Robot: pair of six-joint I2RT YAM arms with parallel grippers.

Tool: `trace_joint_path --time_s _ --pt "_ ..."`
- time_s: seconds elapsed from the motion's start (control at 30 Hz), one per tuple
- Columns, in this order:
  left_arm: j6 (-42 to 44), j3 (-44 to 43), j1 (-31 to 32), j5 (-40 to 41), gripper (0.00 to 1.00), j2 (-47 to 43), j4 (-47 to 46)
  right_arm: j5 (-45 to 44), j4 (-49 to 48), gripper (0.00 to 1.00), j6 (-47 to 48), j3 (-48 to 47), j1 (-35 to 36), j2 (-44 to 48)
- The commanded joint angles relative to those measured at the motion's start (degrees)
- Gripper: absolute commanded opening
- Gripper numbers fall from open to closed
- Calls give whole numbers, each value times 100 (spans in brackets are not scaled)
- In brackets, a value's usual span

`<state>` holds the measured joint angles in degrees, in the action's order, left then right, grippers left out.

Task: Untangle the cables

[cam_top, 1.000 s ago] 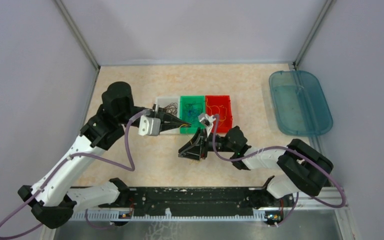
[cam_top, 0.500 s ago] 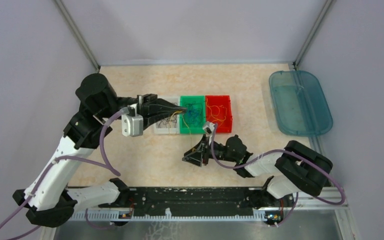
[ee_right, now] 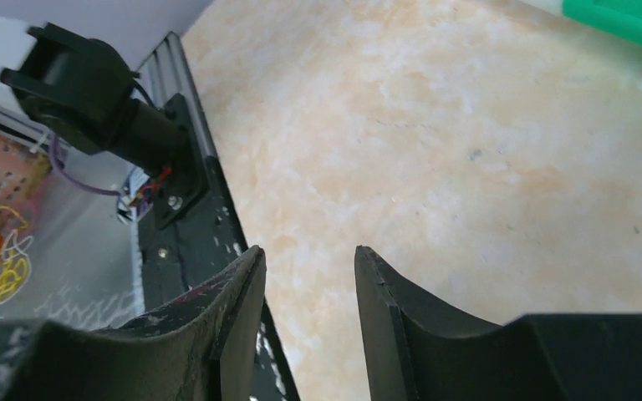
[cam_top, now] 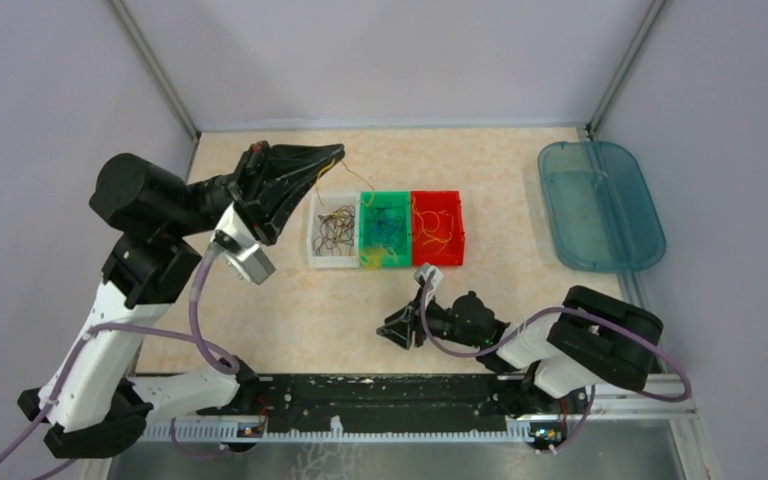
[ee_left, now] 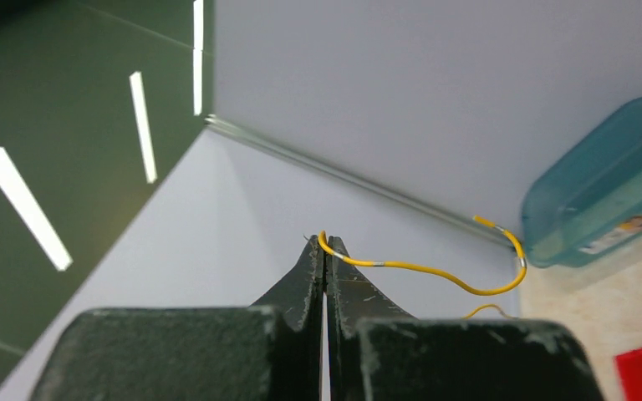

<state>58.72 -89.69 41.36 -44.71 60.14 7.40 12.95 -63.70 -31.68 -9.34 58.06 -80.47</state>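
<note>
My left gripper [cam_top: 338,151] is raised above the table's back left and shut on one end of a thin yellow cable [ee_left: 422,269], which curves away from its closed tips [ee_left: 326,242]. In the top view the strand trails down towards the green bin [cam_top: 372,255]. Dark brown cables [cam_top: 336,228] lie in the white bin, blue cables [cam_top: 385,225] in the green bin and yellow-orange cables [cam_top: 436,228] in the red bin. My right gripper [cam_top: 396,331] is low over the table in front of the bins, open and empty [ee_right: 309,255].
The three small bins stand side by side mid-table: white [cam_top: 315,235], green, red [cam_top: 458,215]. A blue translucent tray [cam_top: 600,205] lies at the right edge. The black base rail [ee_right: 192,209] runs along the near edge, close to my right gripper.
My left gripper rose and swung back and left, drawing a yellow cable up away from my right gripper. My right gripper pulled back towards the near edge and lowered.
</note>
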Motion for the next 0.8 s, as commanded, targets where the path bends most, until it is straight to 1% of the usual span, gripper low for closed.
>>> trace_joint_path --time_s 0.0,0.13,0.2,0.27,0.33,0.37,0.4,0.47,0.53,0.63,0.7,0.77 --pt "877 -320 -6 420 0 -206 -584 -590 -422 45 112 303 113 -76" --pt "1529 -203 -6 744 0 -316 -1174 -832 -604 46 85 521 180 -214" --pt "1550 -299 -6 862 0 -309 -1307 -957 -736 46 24 614 226 -257" --pt "1548 -678 -6 874 0 -253 -740 -970 -890 47 -37 687 261 -180" --pt "1462 -778 -6 803 0 -301 -315 -954 -815 50 -75 682 276 172" --pt "1446 -697 -6 741 0 -364 -82 -912 -581 51 -57 589 276 443" --pt "1382 -583 -6 679 0 -426 39 -864 -100 52 0 395 276 821" --pt "1175 -313 -6 577 0 -587 187 -782 1180 56 321 -216 276 1580" --pt "1062 -43 -6 502 0 -717 320 -786 2054 59 630 -803 276 2191" --pt "873 231 -7 446 0 -825 355 -636 2563 61 882 -1437 276 2658" --pt "800 312 -6 386 0 -853 359 -414 2692 61 943 -1729 276 2706" --pt "738 345 -6 308 0 -842 364 -158 2637 59 924 -1863 280 2640"
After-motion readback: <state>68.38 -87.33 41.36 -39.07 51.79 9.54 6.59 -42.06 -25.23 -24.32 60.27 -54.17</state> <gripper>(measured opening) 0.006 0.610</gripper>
